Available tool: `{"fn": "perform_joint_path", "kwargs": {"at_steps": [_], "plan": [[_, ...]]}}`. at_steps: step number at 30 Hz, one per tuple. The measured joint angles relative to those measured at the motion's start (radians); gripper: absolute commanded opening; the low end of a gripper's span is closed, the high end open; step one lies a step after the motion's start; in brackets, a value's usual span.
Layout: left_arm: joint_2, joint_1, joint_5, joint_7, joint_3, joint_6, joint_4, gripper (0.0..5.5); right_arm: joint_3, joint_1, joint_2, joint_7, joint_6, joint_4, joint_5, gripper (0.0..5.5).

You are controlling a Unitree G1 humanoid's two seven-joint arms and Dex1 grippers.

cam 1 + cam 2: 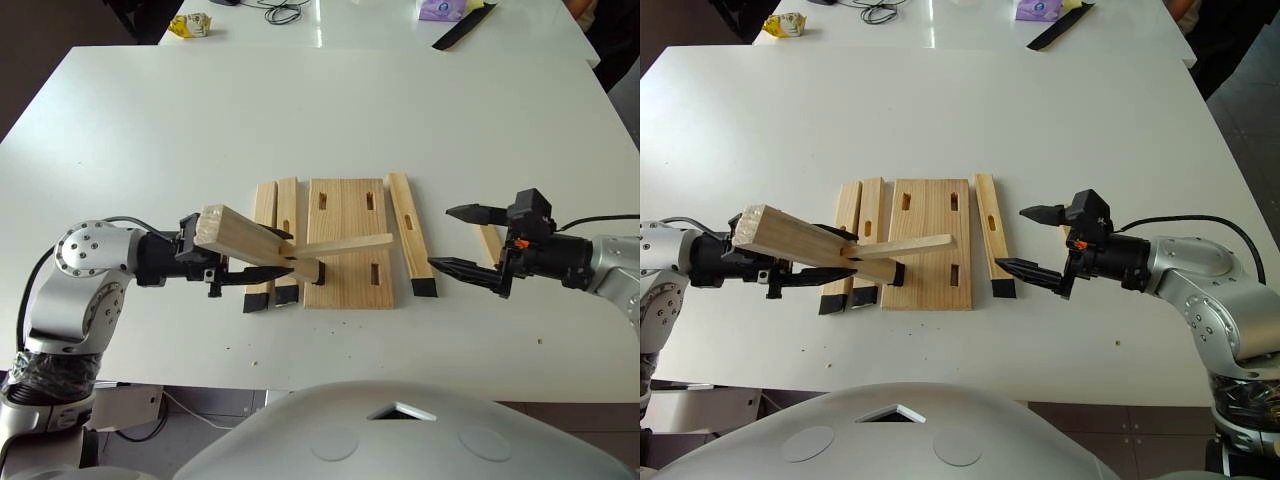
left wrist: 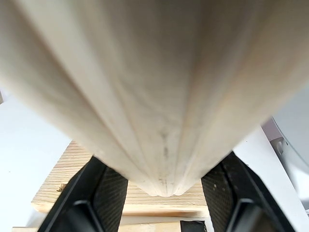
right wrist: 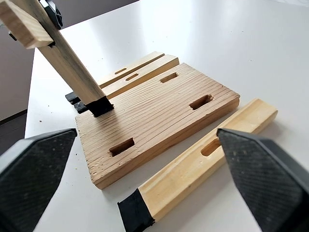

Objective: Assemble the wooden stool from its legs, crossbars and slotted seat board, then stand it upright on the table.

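The slotted seat board (image 1: 348,215) lies flat mid-table. My left gripper (image 1: 252,272) is shut on a wooden leg (image 1: 245,240), held tilted, with its black-capped end (image 3: 100,106) resting on the board's near left part. A thin crossbar (image 1: 350,245) sticks out of that leg over the board. Two more legs (image 1: 275,225) lie side by side against the board's left edge. Another leg (image 1: 408,230) lies along its right edge. Just right of that leg, my right gripper (image 1: 441,238) hovers open, holding nothing. A short wooden piece (image 1: 488,245) lies partly hidden behind it.
The white table (image 1: 300,120) has bare room behind and to both sides of the parts. On a second table behind it are a yellow object (image 1: 190,25), cables, a purple pack (image 1: 440,10) and a black strip (image 1: 462,30).
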Motion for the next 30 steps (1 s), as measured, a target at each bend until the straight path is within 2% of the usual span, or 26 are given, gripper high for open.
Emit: {"fn": "perform_joint_path", "kwargs": {"at_steps": [9, 15, 22, 30], "plan": [[0.008, 0.014, 0.01, -0.021, 0.001, -0.055, 0.018, 2.08, 0.006, 0.014, 0.004, -0.019, -0.018, -0.007, -0.002, 5.35], [0.038, -0.032, 0.06, 0.003, -0.053, -0.082, 0.007, 2.08, 0.017, 0.01, 0.004, -0.027, -0.019, -0.007, -0.003, 5.35], [0.086, -0.11, 0.081, 0.053, -0.12, 0.077, 0.005, 2.08, 0.031, 0.0, 0.005, -0.028, -0.025, -0.006, -0.01, 5.35], [0.082, -0.142, 0.076, 0.088, -0.153, 0.115, 0.02, 2.08, 0.04, -0.003, 0.005, -0.029, -0.026, -0.006, -0.022, 5.35]]}}
